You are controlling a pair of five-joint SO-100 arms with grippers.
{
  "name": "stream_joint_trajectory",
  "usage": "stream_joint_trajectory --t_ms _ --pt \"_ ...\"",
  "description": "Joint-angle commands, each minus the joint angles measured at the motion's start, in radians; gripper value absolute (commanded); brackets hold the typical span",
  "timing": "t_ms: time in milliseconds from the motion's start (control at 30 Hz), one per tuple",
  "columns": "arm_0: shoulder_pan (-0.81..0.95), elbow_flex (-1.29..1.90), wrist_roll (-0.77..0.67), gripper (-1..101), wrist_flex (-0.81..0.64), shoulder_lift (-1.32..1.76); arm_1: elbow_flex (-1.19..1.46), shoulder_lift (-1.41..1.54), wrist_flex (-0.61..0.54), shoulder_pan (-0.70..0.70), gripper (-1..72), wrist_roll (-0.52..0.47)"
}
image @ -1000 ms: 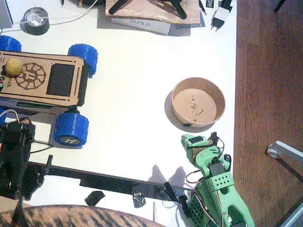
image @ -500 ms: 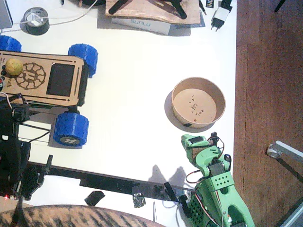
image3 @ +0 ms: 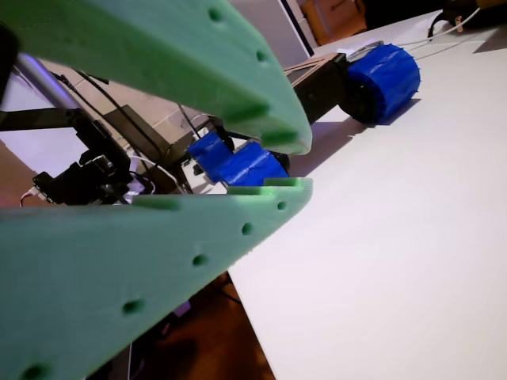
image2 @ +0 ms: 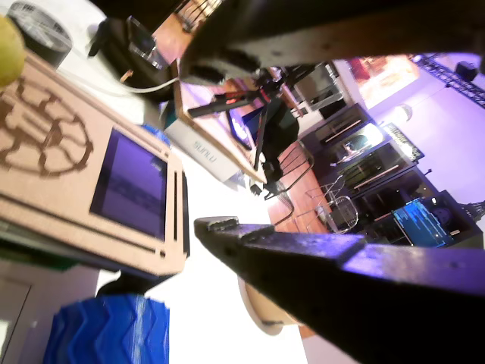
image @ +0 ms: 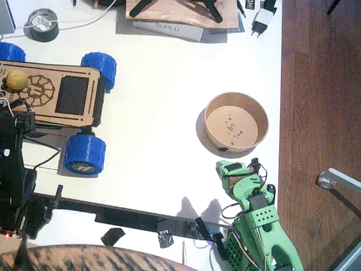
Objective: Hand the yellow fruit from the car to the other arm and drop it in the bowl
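The yellow fruit [image: 15,79] [image2: 6,42] lies on the left end of the car [image: 62,96] [image2: 68,189], beside its gear emblem. My left gripper [image: 13,114] [image2: 198,144], on the black arm, hovers at the car's near edge just short of the fruit. Its jaws stand wide open and empty. The bowl [image: 211,131] is empty, right of centre. My right gripper [image: 228,170] [image3: 299,165], on the green arm, hovers above the table just in front of the bowl, its fingertips nearly together with nothing between them.
A black tape roll [image: 43,25] and a white cable lie at the back left. A wooden board on a box [image: 177,16] and a plug [image: 260,20] sit at the back. The table's right edge [image: 281,113] runs just past the bowl. A black strip [image: 124,214] lines the front edge.
The black arm has reached up from the front left corner toward the car's near edge, closer to the fruit. The green arm, bowl and fruit have not moved.
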Motion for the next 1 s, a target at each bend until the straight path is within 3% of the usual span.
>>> stream_joint_trajectory --t_ms 0,467,967 --pt "-0.005 -0.052 0.008 24 -0.051 -0.021 -0.005 0.009 0.002 -0.003 0.0 -0.014" --pt "-0.014 -0.052 0.009 24 -0.202 -0.242 -0.005 0.009 0.002 -0.006 0.0 -0.014" --pt "-0.354 -0.052 0.13 25 -0.225 -0.216 -0.005 0.009 0.002 -0.006 0.0 -0.015"
